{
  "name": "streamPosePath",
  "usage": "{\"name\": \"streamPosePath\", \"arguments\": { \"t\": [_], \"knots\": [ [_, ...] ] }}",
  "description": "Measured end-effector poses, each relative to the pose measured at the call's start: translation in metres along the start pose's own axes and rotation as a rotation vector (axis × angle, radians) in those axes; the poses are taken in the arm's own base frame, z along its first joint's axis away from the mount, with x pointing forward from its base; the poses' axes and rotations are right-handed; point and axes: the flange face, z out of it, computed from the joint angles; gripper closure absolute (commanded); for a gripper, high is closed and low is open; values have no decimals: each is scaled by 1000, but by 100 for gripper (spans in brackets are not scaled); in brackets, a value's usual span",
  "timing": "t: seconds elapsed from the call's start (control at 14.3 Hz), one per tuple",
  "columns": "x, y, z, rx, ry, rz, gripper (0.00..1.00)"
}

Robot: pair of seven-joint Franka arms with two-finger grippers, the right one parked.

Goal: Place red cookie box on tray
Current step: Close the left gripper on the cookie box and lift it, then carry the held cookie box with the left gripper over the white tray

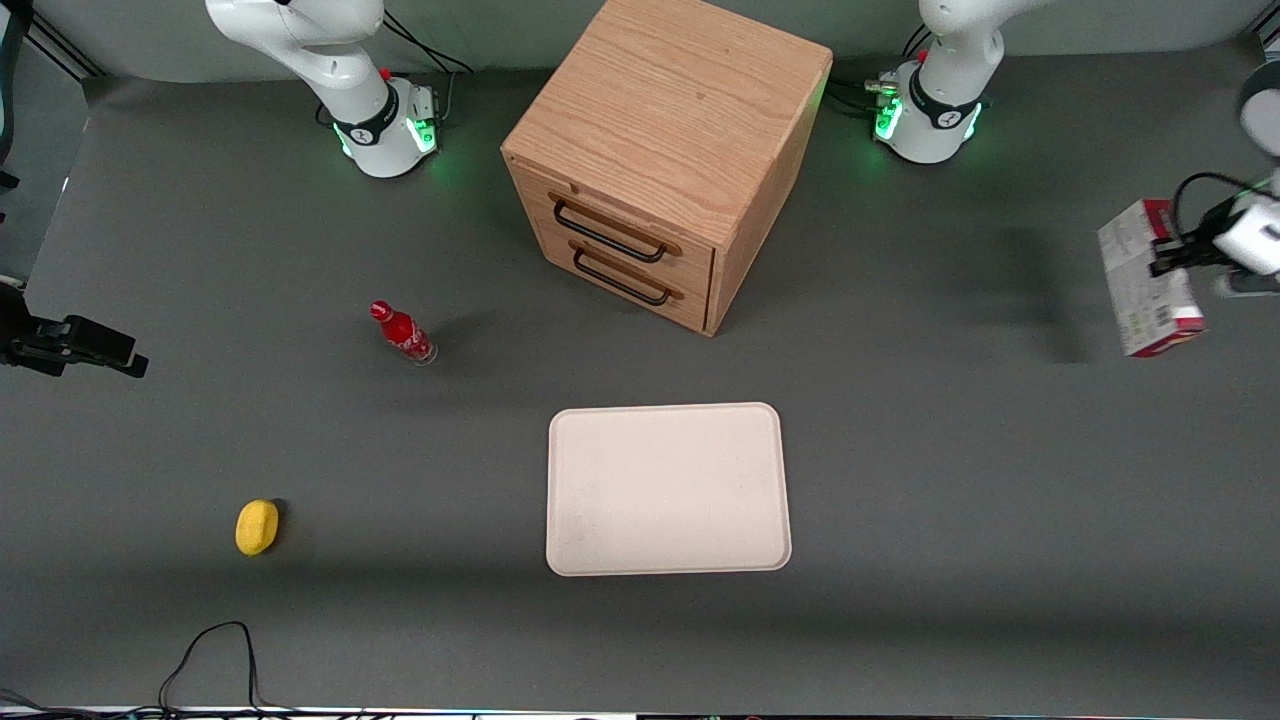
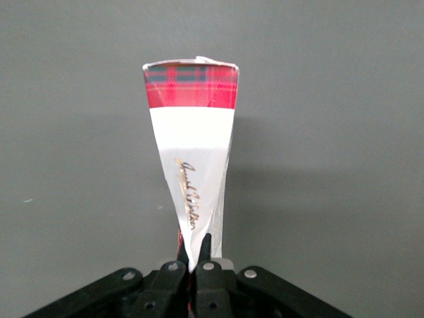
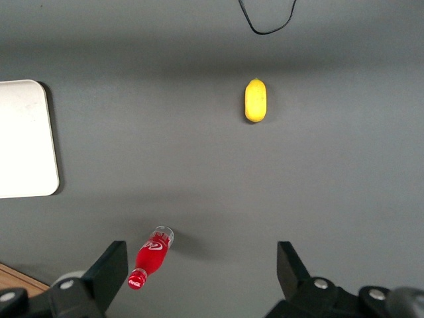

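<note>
Box (image 1: 1148,280) is already off the counter (image 1: 300,620), pinched on edge by the end effector (image 1: 1168,258) way out at the working arm's end. From the wrist cam you can see the fingers (image 2: 207,246) pressed together on the thin edge of the box (image 2: 192,152), with the plaid end sticking out away from the camera. So I'd call the pickup done; what's left is the carry and the set-down.

Tray (image 1: 668,488) is sitting empty, nearer the front camera than the cabinet (image 1: 665,160) and well apart from where the box hangs now. The arm needs to swing in toward the middle and come forward a bit, then lower it. The box is held tilted on edge (not flat), so my guess is it has to be laid over onto a face or it'll flop when let go. It looks a good deal smaller than the tray, so fit shouldn't be a problem.

Other stuff: a bottle (image 1: 403,332) and a yellow thing (image 1: 256,526) (lemon maybe?), both toward the parked arm's end, nowhere near the path. The cabinet is the only big thing around, and it's farther from the camera than the tray, so a straight move in looks clear to me.
</note>
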Motion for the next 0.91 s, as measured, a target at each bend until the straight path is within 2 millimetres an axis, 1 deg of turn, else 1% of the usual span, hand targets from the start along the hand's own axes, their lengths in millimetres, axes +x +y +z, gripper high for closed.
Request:
{"name": "streamPosePath", "arguments": {
  "t": [0.14, 0.28, 0.35, 0.42, 0.49, 0.56, 0.63, 0.7, 0.84, 0.91],
  "knots": [
    [8, -2, -80, 14, 17, -12, 100],
    [10, 2, -154, 27, 32, -9, 100],
    [10, 7, -184, 34, 35, -1, 100],
    [12, 14, -209, 40, 39, 9, 100],
    [17, 20, -228, 44, 45, 19, 100],
    [25, 25, -240, 46, 49, 30, 100],
    [36, 30, -246, 46, 50, 43, 100],
    [48, 34, -248, 43, 48, 56, 100],
    [76, 43, -240, 26, 25, 86, 100],
    [92, 55, -234, 18, 15, 103, 100]
  ]
}}
